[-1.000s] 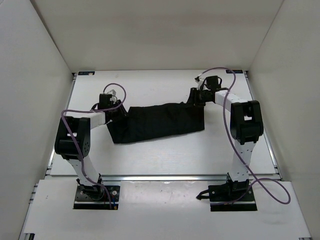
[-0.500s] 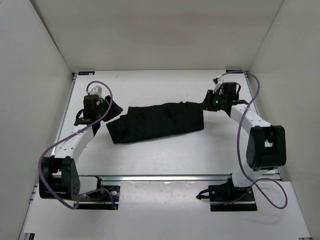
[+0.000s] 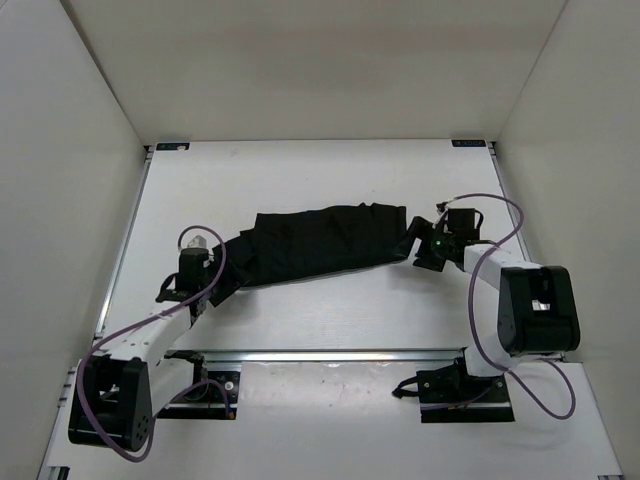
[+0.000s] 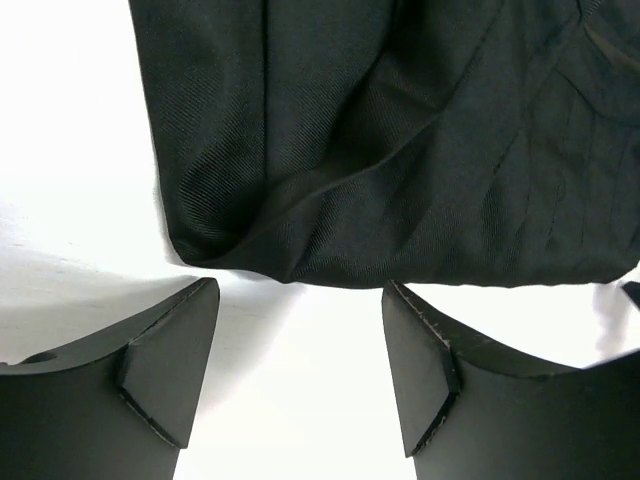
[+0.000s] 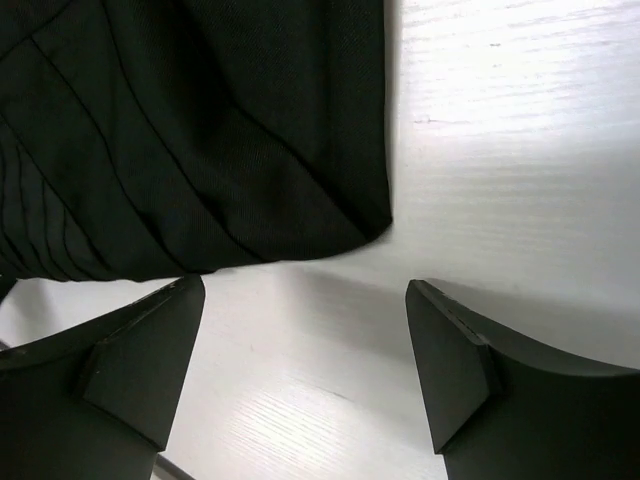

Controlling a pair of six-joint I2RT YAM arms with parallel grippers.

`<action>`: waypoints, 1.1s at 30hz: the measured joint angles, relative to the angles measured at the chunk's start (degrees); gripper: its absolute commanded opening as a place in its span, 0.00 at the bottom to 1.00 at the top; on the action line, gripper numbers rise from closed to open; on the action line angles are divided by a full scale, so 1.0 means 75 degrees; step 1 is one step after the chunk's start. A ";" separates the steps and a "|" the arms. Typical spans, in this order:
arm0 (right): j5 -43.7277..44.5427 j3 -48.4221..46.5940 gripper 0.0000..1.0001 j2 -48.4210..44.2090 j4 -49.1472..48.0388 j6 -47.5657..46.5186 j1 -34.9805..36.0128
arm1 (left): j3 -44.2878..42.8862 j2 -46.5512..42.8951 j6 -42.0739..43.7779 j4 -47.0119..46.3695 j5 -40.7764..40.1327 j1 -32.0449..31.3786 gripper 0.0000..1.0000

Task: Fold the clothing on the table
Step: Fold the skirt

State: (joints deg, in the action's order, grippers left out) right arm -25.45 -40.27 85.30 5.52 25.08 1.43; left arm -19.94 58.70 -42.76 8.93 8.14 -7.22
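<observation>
Two arms are bolted at the near edge of the white worktop (image 3: 300,320): the left arm (image 3: 150,340) is stretched low and forward, the right arm (image 3: 535,310) is bent at its elbow. Purple cables (image 3: 500,205) are looped along both.

Just beyond, the left pincer (image 3: 218,288) is seen with its jaws apart and nothing held between them. In the left wrist view its fingers (image 4: 170,360) are set just short of the near hem of the clothing (image 4: 400,150), and bare worktop is shown in the gap.

The right pincer (image 3: 416,250) is likewise spread wide and empty. In the right wrist view a corner of the garment is seen just ahead of its fingers (image 5: 450,360), untouched.

Farther on, the clothing is laid flat as a long black band across the middle of the worktop, from one pincer to the other, its right end lying slightly farther away. Fine pleat lines are seen in the fabric. Past it, the worktop is bordered by white enclosure walls (image 3: 300,70).
</observation>
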 measured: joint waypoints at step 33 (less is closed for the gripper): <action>0.0003 -0.0659 0.00 0.1300 -0.0152 0.0449 0.0493 | 0.0096 0.1061 -0.0484 -0.1472 -0.0487 -0.0029 0.42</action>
State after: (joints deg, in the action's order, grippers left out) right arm -25.43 -45.21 95.04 4.38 28.45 5.13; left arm -19.22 66.65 -46.39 -2.11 4.49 -7.44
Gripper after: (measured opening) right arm 0.030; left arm 0.663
